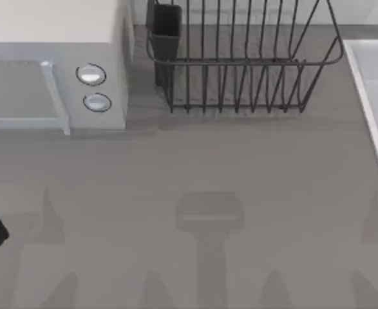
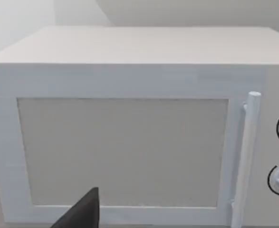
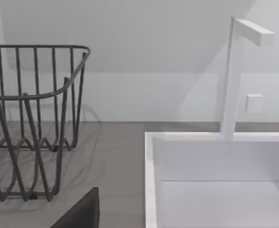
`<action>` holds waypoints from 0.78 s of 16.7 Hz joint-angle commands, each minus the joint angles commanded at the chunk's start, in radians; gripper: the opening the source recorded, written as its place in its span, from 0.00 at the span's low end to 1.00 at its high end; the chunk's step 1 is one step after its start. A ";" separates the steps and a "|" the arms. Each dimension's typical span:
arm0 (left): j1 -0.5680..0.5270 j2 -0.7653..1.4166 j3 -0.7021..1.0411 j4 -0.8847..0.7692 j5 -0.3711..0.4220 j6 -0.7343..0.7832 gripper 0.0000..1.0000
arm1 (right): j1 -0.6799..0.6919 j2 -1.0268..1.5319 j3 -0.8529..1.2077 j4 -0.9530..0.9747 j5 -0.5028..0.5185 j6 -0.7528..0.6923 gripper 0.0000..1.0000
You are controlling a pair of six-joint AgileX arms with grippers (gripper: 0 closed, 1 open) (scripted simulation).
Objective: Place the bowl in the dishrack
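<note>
Approach stage, nothing grasped. Left gripper (image 2: 80, 213) faces the white microwave (image 2: 129, 142) straight ahead of it; right gripper (image 3: 80, 211) has the dishrack (image 3: 30, 123) ahead to one side and the sink (image 3: 151, 180) to the other. Can't tell whether either gripper is released or clenched. Can't tell where the bowl is. Best bet: locate the bowl, grip its rim, lift above the rack's wires, lower between the tines.

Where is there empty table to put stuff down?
The widest bare patch is the grey table in front of the microwave and the dishrack, reaching across to the white sink on the right. It gets crowded along the back: only a thin strip runs between microwave and dishrack.
</note>
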 joint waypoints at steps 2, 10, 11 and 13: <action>0.000 0.000 0.000 0.000 0.000 0.000 1.00 | 0.000 0.001 0.001 -0.001 0.000 0.000 1.00; 0.000 0.000 0.000 0.000 0.000 0.000 1.00 | -0.191 0.383 0.336 -0.299 -0.013 -0.191 1.00; 0.000 0.000 0.000 0.000 0.000 0.000 1.00 | -0.229 0.477 0.403 -0.362 -0.017 -0.229 1.00; 0.000 0.000 0.000 0.000 0.000 0.000 1.00 | -0.310 0.681 0.543 -0.493 -0.024 -0.307 1.00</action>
